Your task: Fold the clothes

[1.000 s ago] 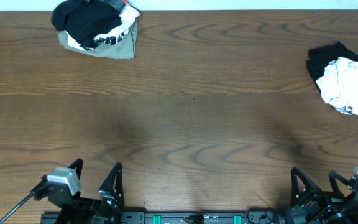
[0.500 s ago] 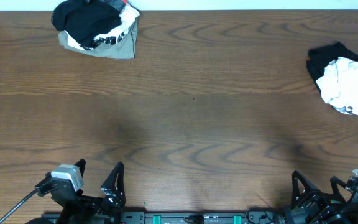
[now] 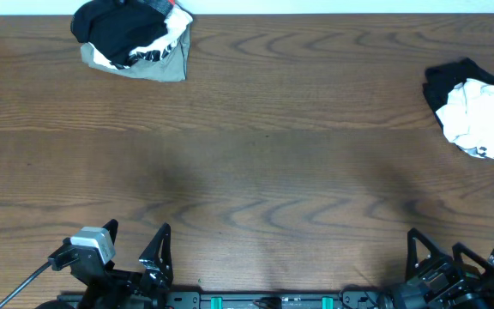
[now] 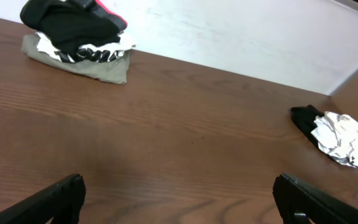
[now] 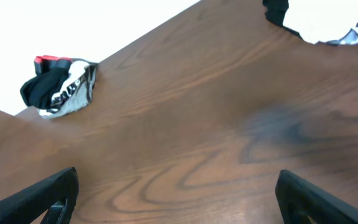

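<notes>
A stack of folded clothes (image 3: pixel 131 39), black on top with white, red and olive pieces, lies at the table's far left; it also shows in the left wrist view (image 4: pixel 76 37) and the right wrist view (image 5: pixel 58 92). A crumpled white and black garment (image 3: pixel 478 112) lies at the right edge; it also shows in the left wrist view (image 4: pixel 337 135) and at the top of the right wrist view (image 5: pixel 319 25). My left gripper (image 3: pixel 134 247) is open and empty at the near left edge. My right gripper (image 3: pixel 436 255) is open and empty at the near right edge.
The wooden table (image 3: pixel 256 163) spans the whole view. A white wall (image 4: pixel 241 37) runs behind its far edge. The arm bases sit along the near edge.
Both arms have barely moved. The clothes have not moved.
</notes>
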Robot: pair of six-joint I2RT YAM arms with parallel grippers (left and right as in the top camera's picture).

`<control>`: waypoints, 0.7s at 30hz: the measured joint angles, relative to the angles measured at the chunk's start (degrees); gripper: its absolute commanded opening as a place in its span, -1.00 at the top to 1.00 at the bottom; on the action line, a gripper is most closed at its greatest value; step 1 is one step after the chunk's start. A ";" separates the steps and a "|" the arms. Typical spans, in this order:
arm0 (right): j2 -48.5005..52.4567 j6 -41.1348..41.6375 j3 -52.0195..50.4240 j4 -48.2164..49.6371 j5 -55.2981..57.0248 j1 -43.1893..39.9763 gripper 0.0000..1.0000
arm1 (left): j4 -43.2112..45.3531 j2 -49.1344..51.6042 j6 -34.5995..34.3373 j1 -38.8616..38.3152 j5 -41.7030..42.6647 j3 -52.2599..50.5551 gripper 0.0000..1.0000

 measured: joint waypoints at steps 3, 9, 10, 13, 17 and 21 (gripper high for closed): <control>0.00 0.76 0.00 -0.85 0.22 0.00 -0.98 | 0.00 0.00 0.00 0.00 0.02 0.00 -0.96; 0.00 1.11 0.00 0.22 3.54 0.00 -0.99 | 0.00 0.00 0.00 0.00 0.00 0.00 -0.96; 0.00 1.11 0.00 0.26 3.96 0.00 -0.99 | -0.02 0.00 0.02 0.00 0.02 0.00 -0.96; 0.00 1.11 0.00 0.31 5.09 0.00 -0.98 | 0.00 0.00 0.00 0.00 0.00 0.00 -0.96; 0.00 1.11 0.00 0.33 6.08 0.00 -0.98 | 0.00 0.00 0.00 0.00 0.00 0.00 -0.96; 0.00 1.14 0.00 0.46 7.54 0.00 -0.99 | 0.00 0.00 0.00 0.00 0.00 0.00 -0.96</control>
